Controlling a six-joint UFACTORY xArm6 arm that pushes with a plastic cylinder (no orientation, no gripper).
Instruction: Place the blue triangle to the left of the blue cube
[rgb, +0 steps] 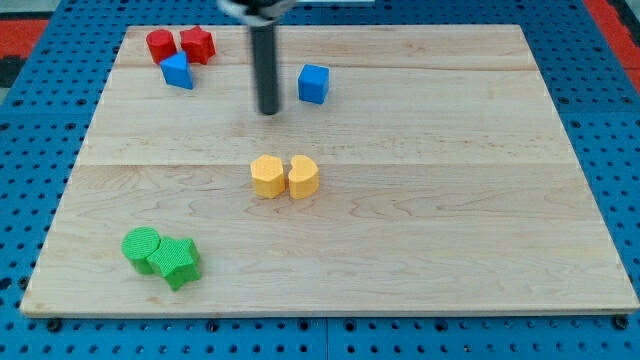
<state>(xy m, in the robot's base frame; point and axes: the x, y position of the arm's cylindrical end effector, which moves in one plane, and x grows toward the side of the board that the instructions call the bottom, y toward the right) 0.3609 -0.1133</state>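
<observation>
The blue triangle (177, 71) lies near the board's top left, just below two red blocks. The blue cube (313, 84) sits at the top middle, well to the right of the triangle. My tip (268, 111) rests on the board between them, close to the cube's lower left and about ninety pixels right of the triangle. It touches neither block.
A red cylinder (160, 45) and a red star-like block (198, 44) sit above the triangle. A yellow hexagon-like block (267, 176) and a yellow heart-like block (303, 176) sit side by side mid-board. A green cylinder (141, 248) and a green star-like block (178, 262) lie at the lower left.
</observation>
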